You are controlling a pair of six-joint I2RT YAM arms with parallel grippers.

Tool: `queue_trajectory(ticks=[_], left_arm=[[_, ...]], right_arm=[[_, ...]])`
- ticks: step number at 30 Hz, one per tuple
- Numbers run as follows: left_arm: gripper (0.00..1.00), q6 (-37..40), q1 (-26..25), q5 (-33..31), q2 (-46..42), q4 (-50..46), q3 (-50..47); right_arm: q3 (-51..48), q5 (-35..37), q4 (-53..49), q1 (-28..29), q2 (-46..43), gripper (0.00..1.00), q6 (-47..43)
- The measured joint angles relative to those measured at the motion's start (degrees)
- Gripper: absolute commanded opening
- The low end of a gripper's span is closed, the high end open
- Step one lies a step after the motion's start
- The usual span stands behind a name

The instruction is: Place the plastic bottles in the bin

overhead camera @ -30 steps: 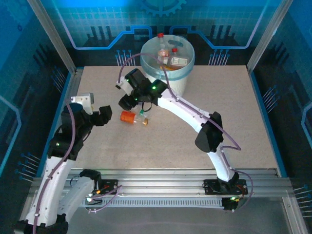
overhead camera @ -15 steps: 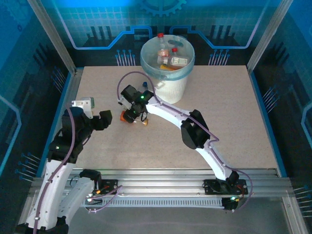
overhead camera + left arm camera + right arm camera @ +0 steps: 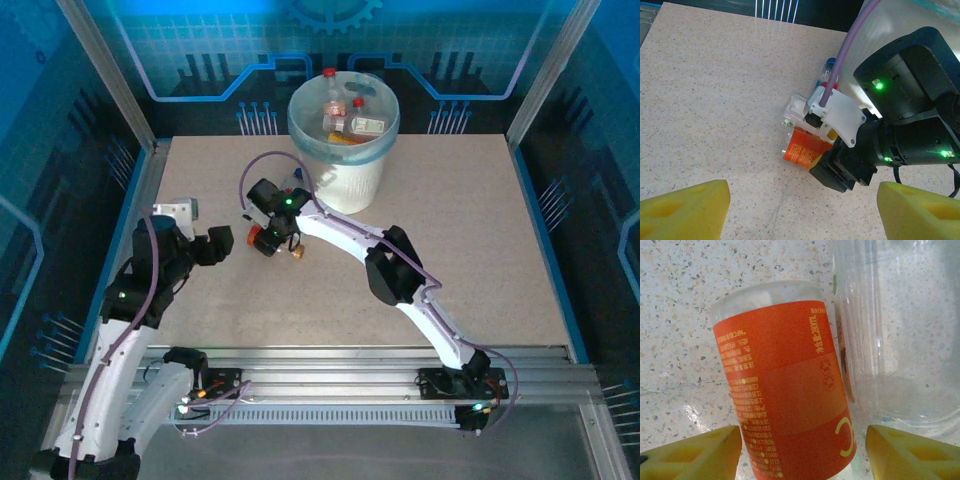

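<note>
Top external: bin stands at the far middle of the table, several bottles inside it. Right gripper is down on the table just in front of the bin, over the orange-label bottle. Left gripper sits near it on the left, apart.

Left wrist: left gripper jaws released, yellow pads wide, nothing between. Orange-label bottle lies on the table ahead, right gripper's black body on top of it.

Right wrist: orange-label bottle lies between the yellow pads, jaws spread either side, not clamped. Clear bottle lies just beside it on the right.
</note>
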Motion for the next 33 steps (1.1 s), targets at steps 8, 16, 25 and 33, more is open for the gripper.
queue_trajectory(ticks=[8, 16, 25, 33], left_arm=[[0.78, 0.0, 0.0, 0.0, 0.5, 0.0, 0.0], [0.78, 0.0, 0.0, 0.4, 1.2, 0.0, 0.2], [0.78, 0.0, 0.0, 1.1, 4.7, 0.3, 6.3], [0.76, -1.8, 0.0, 5.6, 14.9, 4.5, 18.3]], right_arm=[[0.9, 0.0, -1.6, 0.6, 2.3, 0.69, -0.4], [1.1, 0.2, -2.4, 1.0, 2.4, 0.53, -0.9], [1.1, -1.0, -4.9, 1.1, -3.2, 0.50, -1.3], [5.2, -1.4, -4.3, 0.4, -19.6, 0.49, -3.0]])
